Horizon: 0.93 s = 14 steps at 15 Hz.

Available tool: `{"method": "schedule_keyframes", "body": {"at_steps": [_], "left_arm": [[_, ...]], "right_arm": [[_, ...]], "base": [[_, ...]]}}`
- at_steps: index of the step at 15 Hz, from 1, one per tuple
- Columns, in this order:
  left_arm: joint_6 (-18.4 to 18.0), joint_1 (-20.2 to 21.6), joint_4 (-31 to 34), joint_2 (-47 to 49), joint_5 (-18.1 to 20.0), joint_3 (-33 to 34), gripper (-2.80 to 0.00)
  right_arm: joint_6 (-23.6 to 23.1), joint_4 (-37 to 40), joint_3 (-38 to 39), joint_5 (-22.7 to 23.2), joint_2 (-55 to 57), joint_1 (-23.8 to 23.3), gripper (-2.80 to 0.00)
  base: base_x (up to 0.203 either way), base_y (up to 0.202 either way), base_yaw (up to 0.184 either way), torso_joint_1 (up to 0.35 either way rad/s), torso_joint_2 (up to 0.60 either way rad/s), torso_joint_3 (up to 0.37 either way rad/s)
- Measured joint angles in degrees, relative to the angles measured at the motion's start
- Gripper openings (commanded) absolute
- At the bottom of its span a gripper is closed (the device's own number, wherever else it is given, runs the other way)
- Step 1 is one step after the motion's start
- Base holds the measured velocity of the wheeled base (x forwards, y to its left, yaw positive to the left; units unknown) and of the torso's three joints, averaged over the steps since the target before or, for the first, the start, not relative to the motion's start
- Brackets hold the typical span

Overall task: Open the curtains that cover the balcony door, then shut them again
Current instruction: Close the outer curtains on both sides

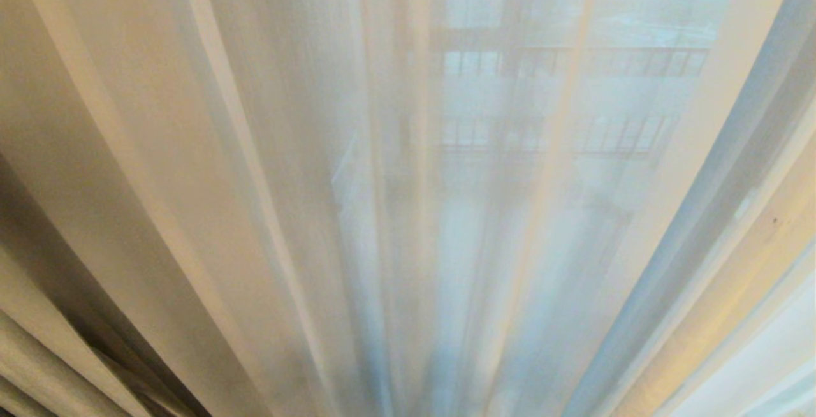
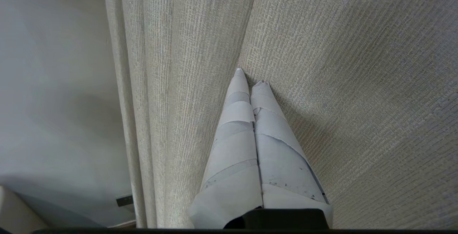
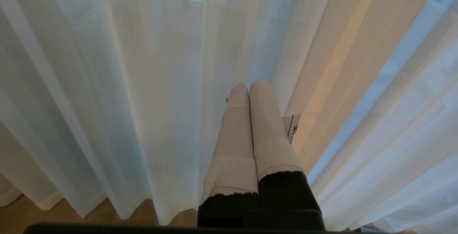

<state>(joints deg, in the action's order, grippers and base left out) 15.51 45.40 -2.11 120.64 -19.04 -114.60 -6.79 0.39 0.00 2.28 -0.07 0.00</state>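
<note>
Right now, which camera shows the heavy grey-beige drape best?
The left wrist view: the heavy drape fills it, its weave sharp, with the left gripper shut against a fold. The head view catches only its folds at the lower left. The right wrist view shows sheers only.

Sheer curtain: white, see-through, warm beige tint in folds. Heavy drape: pale grey-beige, fine ribbed weave. Railing at 1 o'clock behind sheer: dark bars, probably brown-black. Left gripper: pale grey tape wrap. Right gripper: whitish wrap, black base. Floor: light brown wood.
</note>
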Motion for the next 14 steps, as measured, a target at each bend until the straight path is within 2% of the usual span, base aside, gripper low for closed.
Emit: {"method": "schedule_keyframes", "body": {"at_steps": [5,14], "left_arm": [[-0.2,-1.1,0.0,-0.6,1.7,0.0,-2.8],[-0.4,-3.0,0.3,-1.6,1.7,0.1,-2.8]], "right_arm": [[0.0,0.0,0.0,0.0,0.0,0.0,-2.8],[0.0,0.0,0.0,0.0,0.0,0.0,-2.8]], "base": [[0.0,0.0,0.0,0.0,0.0,0.0],[0.0,0.0,0.0,0.0,0.0,0.0]]}}
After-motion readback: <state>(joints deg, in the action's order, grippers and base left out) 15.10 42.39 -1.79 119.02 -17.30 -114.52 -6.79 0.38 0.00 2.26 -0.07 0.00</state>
